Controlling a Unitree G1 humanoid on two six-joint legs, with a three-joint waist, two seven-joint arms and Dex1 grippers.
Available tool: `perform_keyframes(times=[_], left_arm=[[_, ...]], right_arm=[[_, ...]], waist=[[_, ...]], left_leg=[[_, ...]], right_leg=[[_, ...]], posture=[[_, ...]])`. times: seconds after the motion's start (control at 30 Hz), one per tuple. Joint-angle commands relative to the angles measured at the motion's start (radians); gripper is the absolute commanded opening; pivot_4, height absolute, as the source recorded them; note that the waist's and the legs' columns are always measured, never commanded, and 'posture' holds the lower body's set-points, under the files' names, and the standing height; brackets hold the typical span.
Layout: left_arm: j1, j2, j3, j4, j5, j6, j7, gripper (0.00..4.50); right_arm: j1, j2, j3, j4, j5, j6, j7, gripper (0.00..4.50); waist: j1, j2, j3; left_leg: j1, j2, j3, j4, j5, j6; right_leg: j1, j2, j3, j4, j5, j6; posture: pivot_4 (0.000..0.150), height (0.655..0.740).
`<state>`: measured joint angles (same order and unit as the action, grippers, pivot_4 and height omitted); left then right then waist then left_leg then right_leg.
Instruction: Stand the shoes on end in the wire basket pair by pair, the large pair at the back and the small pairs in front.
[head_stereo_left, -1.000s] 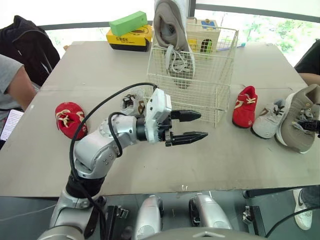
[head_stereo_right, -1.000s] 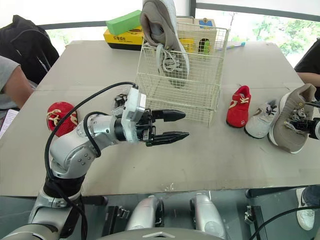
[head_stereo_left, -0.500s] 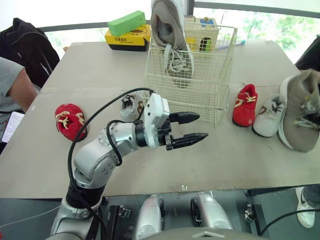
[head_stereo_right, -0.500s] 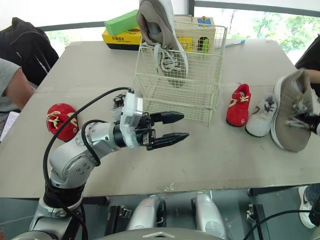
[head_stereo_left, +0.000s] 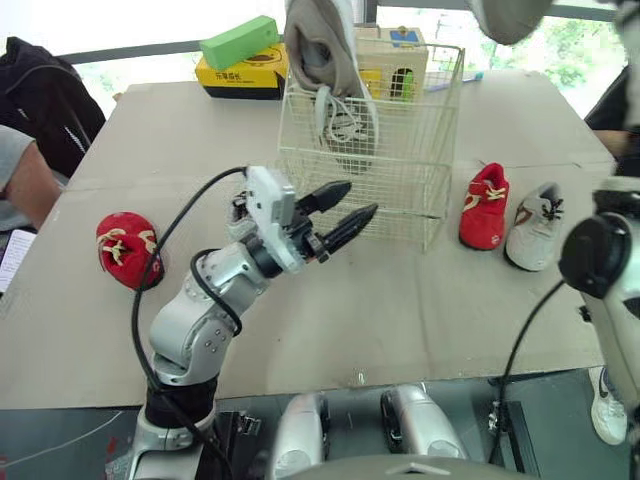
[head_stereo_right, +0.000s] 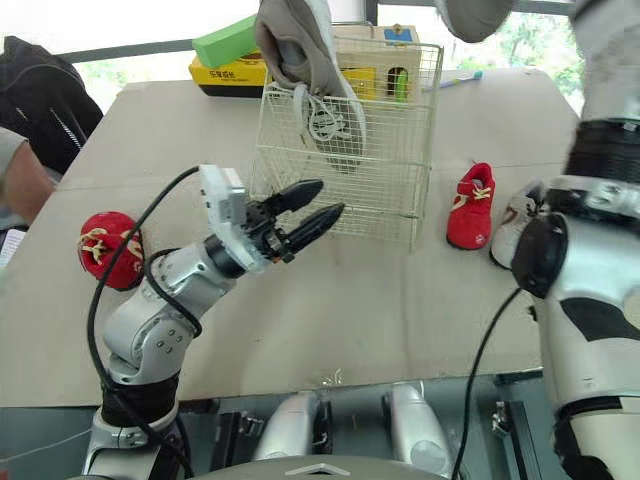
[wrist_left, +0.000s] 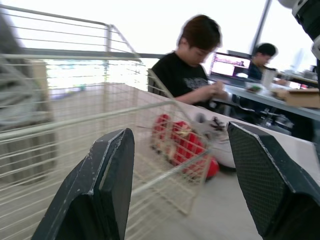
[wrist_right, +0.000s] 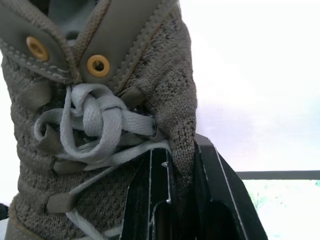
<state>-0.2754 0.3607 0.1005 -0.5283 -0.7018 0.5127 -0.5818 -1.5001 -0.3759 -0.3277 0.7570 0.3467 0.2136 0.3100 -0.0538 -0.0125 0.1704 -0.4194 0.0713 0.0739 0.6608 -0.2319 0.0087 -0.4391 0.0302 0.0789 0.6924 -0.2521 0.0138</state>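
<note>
Head view: right arm up high, big grey shoe (head_stereo_left: 508, 14) hanging near top right of wire basket (head_stereo_left: 440, 120). Its mate (head_stereo_left: 320, 50) stands on end at basket's back left. Risk: thin hold, so shoe may swing, slip or catch rim going in. Left gripper (head_stereo_left: 358, 198) wide apart, empty, pointing at basket front.
Left wrist view: fingers (wrist_left: 100, 190) spread, nothing between. Basket wall just ahead, red shoe (wrist_left: 185, 150) beyond.
Right wrist view: right gripper (wrist_right: 181, 150) pinched on shoe's knit side beside laces.
</note>
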Motion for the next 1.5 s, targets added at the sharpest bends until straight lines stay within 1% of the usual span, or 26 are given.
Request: perform_keyframes(times=[0.03,0.1,0.13,0.2,0.3,0.43,0.53,0.67,0.77,0.83,0.87,0.9,0.97,1.07,1.1,1.27,1.43,1.5], left_arm=[[0.041,0.000,0.098,-0.084,-0.052,-0.082,-0.003,3.23],[0.076,0.027,0.117,-0.093,-0.046,-0.104,-0.031,3.23],[0.090,0.040,0.129,-0.093,-0.051,-0.105,-0.037,3.23],[0.112,0.071,0.150,-0.078,-0.052,-0.112,-0.053,3.23],[0.120,0.093,0.160,-0.073,-0.056,-0.120,-0.061,3.23],[0.123,0.104,0.161,-0.079,-0.055,-0.124,-0.050,3.23],[0.127,0.112,0.167,-0.076,-0.052,-0.128,-0.043,3.23],[0.130,0.119,0.160,-0.068,-0.041,-0.132,-0.035,3.23],[0.130,0.124,0.156,-0.062,-0.035,-0.129,-0.035,3.23],[0.128,0.128,0.154,-0.053,-0.030,-0.129,-0.037,3.23],[0.128,0.130,0.154,-0.053,-0.032,-0.129,-0.036,3.23],[0.125,0.131,0.150,-0.051,-0.032,-0.127,-0.035,3.23],[0.120,0.131,0.141,-0.048,-0.034,-0.120,-0.034,3.23],[0.120,0.135,0.134,-0.049,-0.035,-0.115,-0.031,3.23],[0.119,0.136,0.133,-0.048,-0.036,-0.113,-0.030,3.23],[0.118,0.134,0.124,-0.053,-0.040,-0.104,-0.022,3.23],[0.113,0.133,0.120,-0.048,-0.042,-0.098,-0.021,3.23],[0.113,0.131,0.118,-0.044,-0.041,-0.096,-0.022,3.23]], right_arm=[[-0.043,0.044,0.030,0.125,-0.071,-0.281,-0.019,0.02],[-0.025,0.072,0.049,0.184,-0.102,-0.374,-0.023,0.02],[-0.009,0.084,0.057,0.206,-0.115,-0.423,-0.026,0.02],[0.032,0.117,0.065,0.249,-0.133,-0.510,-0.037,0.02],[0.109,0.142,0.110,0.321,-0.217,-0.637,-0.121,0.02],[0.161,0.171,0.123,0.368,-0.246,-0.670,-0.192,0.02],[0.206,0.208,0.117,0.316,-0.232,-0.672,-0.215,0.02],[0.332,0.271,0.130,0.171,-0.226,-0.649,-0.250,0.02],[0.411,0.303,0.129,0.091,-0.213,-0.601,-0.263,0.02],[0.453,0.319,0.132,0.042,-0.202,-0.572,-0.264,0.02],[0.473,0.324,0.135,0.017,-0.202,-0.558,-0.266,0.73],[0.491,0.329,0.139,-0.007,-0.202,-0.544,-0.267,1.03],[0.536,0.344,0.153,-0.082,-0.186,-0.490,-0.241,2.01],[0.600,0.352,0.174,-0.213,-0.173,-0.415,-0.217,3.50],[0.618,0.348,0.182,-0.255,-0.172,-0.388,-0.208,3.91],[0.695,0.313,0.219,-0.453,-0.164,-0.244,-0.161,3.91],[0.746,0.245,0.260,-0.626,-0.156,-0.102,-0.091,3.91],[0.734,0.191,0.269,-0.700,-0.161,-0.019,-0.060,3.91]], waist=[[0.000,-0.001,0.000],[0.005,-0.001,0.000],[0.011,-0.001,0.000],[0.017,-0.001,0.000],[0.017,-0.002,-0.001],[0.016,-0.004,-0.002],[0.014,-0.005,-0.002],[0.012,-0.005,-0.002],[0.011,-0.007,-0.004],[0.011,-0.011,-0.008],[0.011,-0.012,-0.010],[0.009,-0.013,-0.011],[0.009,-0.014,-0.012],[0.012,-0.015,-0.012],[0.012,-0.015,-0.012],[0.014,-0.015,-0.012],[0.010,-0.015,-0.012],[0.009,-0.015,-0.011]], left_leg=[[-0.002,0.001,0.000,0.000,0.000,0.000],[-0.008,0.001,0.001,0.000,0.000,0.000],[-0.013,0.000,0.002,0.000,0.002,-0.004],[-0.013,0.001,0.002,0.000,0.003,-0.004],[-0.014,0.000,0.002,0.000,0.003,-0.004],[-0.012,-0.001,0.001,0.002,0.002,-0.003],[-0.012,0.000,0.000,0.005,0.000,0.000],[-0.011,0.000,-0.001,0.007,0.000,0.000],[-0.011,0.001,-0.002,0.007,0.000,0.000],[-0.011,0.001,-0.002,0.007,0.000,0.000],[-0.010,0.001,-0.003,0.006,0.000,0.000],[-0.010,0.002,-0.002,0.006,0.000,0.000],[-0.007,0.002,-0.002,0.006,0.000,0.000],[0.001,0.001,-0.002,0.006,0.000,0.001],[0.003,0.001,-0.002,0.006,0.000,0.001],[0.004,0.001,-0.002,0.004,0.000,0.001],[0.004,0.001,-0.002,0.002,0.000,0.001],[0.004,0.001,-0.002,0.002,0.000,0.001]], right_leg=[[-0.002,-0.001,0.000,0.000,0.000,0.000],[-0.007,-0.004,0.000,0.000,0.000,0.000],[-0.010,-0.005,-0.001,0.000,0.000,0.000],[-0.010,-0.007,-0.003,0.000,0.000,0.001],[-0.010,-0.008,-0.006,-0.001,0.000,0.001],[-0.007,-0.009,-0.007,0.002,0.000,0.001],[-0.007,-0.008,-0.008,0.003,0.000,0.001],[-0.005,-0.007,-0.008,0.004,0.000,0.001],[-0.005,-0.007,-0.008,0.004,0.000,0.001],[-0.005,-0.007,-0.008,0.004,0.000,0.001],[-0.005,-0.007,-0.008,0.004,0.000,0.001],[-0.004,-0.007,-0.008,0.004,0.000,0.001],[-0.003,-0.007,-0.008,0.004,0.000,0.001],[0.006,-0.008,-0.008,0.003,0.000,0.000],[0.008,-0.008,-0.009,0.002,-0.001,0.000],[0.008,-0.007,-0.009,0.002,-0.001,0.000],[0.007,-0.007,-0.008,0.002,-0.001,0.000],[0.006,-0.007,-0.008,0.002,-0.001,0.000]], posture=[[0.150,0.7400],[0.150,0.7400],[0.150,0.7400],[0.150,0.7400],[0.150,0.7400],[0.150,0.7400],[0.150,0.7400],[0.150,0.7400],[0.150,0.7400],[0.150,0.7400],[0.150,0.7400],[0.150,0.7400],[0.150,0.7400],[0.150,0.7400],[0.150,0.7400],[0.150,0.7400],[0.150,0.7400],[0.150,0.7400]])
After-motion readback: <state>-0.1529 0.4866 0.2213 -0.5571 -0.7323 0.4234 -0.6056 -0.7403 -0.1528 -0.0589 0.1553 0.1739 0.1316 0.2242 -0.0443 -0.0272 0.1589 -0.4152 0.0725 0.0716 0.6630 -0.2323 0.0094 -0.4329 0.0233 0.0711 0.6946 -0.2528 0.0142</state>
